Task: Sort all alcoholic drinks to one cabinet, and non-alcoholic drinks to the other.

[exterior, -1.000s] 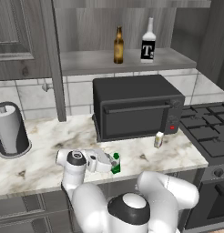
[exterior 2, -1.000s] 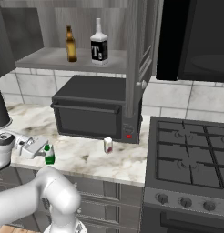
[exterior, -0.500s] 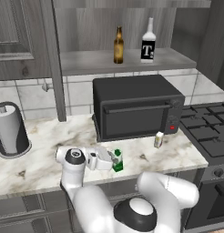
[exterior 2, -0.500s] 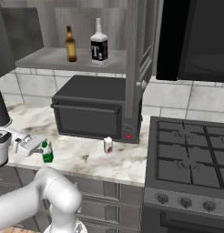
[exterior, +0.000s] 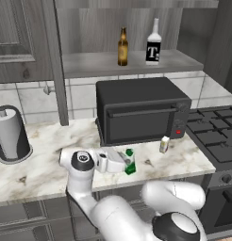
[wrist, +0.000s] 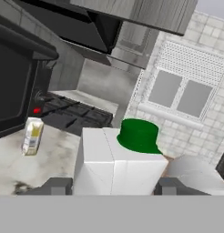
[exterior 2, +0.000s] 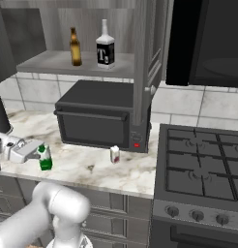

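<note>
While low over the desk point(exterior: 37, 174), arm reaching sideways from lower frame.

end effector point(exterior: 127, 163): fingers either side of the carton point(exterior: 130, 162), pressed on its white body; clamped on carton, seen close in hand view point(wrist: 116, 184)
fingers point(wrist: 57, 185): dark tips flanking carton's white sides in hand view
carton: small, white upper body, green cap and green base; held just above desk, in front of oven's left part; also point(exterior 2: 44, 157) and point(wrist: 117, 159)
beer bottle point(exterior: 122, 46): slim brown glass, upright on shelf point(exterior: 89, 63) above oven, left of T bottle; also point(exterior 2: 75, 47)
T bottle point(exterior: 153, 43): taller, white, black label with white T, upright on same shelf, near beer bottle, not touching; also point(exterior 2: 105, 46)
oven point(exterior: 141, 110): black countertop box, door closed, red light at lower right of front; under the shelf, on desk against tiled wall
small box point(exterior: 164, 144): pale, yellowish front, upright on desk just before oven's right corner; well apart from carton; also point(exterior 2: 114, 154) and point(wrist: 33, 135)
paper roll point(exterior: 10, 133): white, in dark holder, far left of desk
stove point(exterior 2: 208, 169): black gas hob right of desk, knobs on front
cabinet door point(exterior 2: 150, 53): grey, swung open, edge toward right base camera, right of shelf
desk: marbled white, light veins
</note>
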Robot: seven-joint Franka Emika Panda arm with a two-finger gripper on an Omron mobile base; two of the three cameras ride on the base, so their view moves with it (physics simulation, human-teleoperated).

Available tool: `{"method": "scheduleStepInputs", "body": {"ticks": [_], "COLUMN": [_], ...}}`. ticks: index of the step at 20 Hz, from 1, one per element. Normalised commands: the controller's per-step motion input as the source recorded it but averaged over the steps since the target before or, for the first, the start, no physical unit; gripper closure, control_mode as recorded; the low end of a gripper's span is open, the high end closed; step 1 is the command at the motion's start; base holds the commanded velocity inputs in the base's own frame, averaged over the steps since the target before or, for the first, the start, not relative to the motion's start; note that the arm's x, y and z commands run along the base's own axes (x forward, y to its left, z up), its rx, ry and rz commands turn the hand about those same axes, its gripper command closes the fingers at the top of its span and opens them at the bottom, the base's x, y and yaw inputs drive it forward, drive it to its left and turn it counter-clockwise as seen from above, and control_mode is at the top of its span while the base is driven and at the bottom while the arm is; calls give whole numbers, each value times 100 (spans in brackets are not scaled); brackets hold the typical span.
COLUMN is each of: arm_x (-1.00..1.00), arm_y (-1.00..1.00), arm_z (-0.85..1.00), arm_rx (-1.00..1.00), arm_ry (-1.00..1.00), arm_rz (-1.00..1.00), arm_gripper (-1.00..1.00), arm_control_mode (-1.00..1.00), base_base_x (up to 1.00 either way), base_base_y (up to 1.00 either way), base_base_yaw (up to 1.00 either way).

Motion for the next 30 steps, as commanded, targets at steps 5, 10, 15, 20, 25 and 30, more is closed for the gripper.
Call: {"method": "scheduleStepInputs", "body": {"ticks": [5,10,15,20,25,30], "arm_x": [-23,-3,0,0,0,0], "arm_y": [-25,-9,-10,-15,-19,-26], "arm_z": [53,70,49,29,21,12], "arm_rx": [0,5,8,12,17,17], "arm_ry": [0,2,9,11,16,15], "arm_rz": [14,16,26,29,31,33], "arm_gripper": [100,100,100,100,100,100], "arm_control_mode": [-100,-100,-100,-100,-100,-100], "base_base_x": [0,0,0,0,0,0], "base_base_y": [0,0,0,0,0,0], "base_base_yaw": [0,0,0,0,0,0]}}
